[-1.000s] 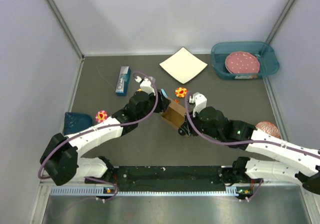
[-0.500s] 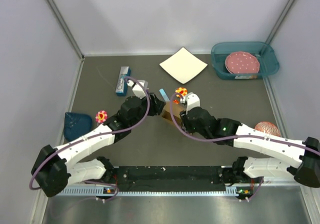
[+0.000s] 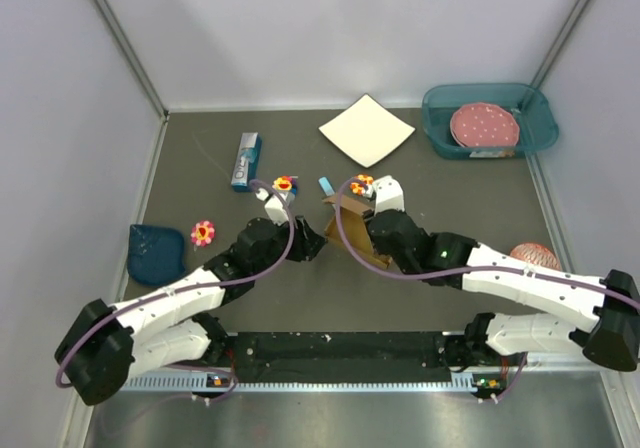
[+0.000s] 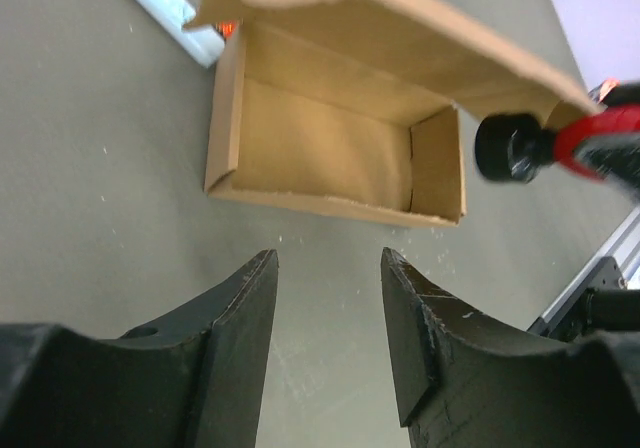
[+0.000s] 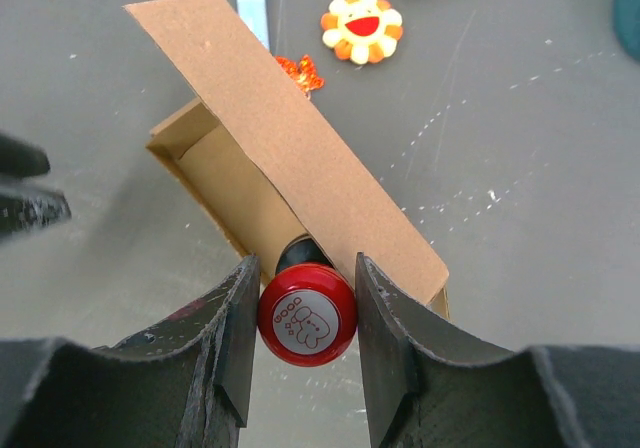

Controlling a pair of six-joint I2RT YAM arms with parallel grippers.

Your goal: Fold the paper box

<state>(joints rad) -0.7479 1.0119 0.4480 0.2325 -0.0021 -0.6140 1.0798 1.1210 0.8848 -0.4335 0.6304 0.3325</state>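
The paper box (image 4: 330, 158) lies on the bench (image 4: 90, 228) as an open tray with its walls up. Its lid flap is raised at a slant over the cavity. The left gripper (image 4: 328, 263) hovers just beside the box's long front wall, jaws parted and empty. The right gripper (image 5: 305, 273) is at the box's end wall, clamped on a red-capped stamp (image 5: 307, 326) whose black end points in under the raised lid.

To close the lid well, I judge the stamp must be clear of the cavity, or it will block the flap. The left gripper would best brace the front wall while the lid is pressed down evenly along its free edge. That keeps the tray from sliding and the flap from buckling.
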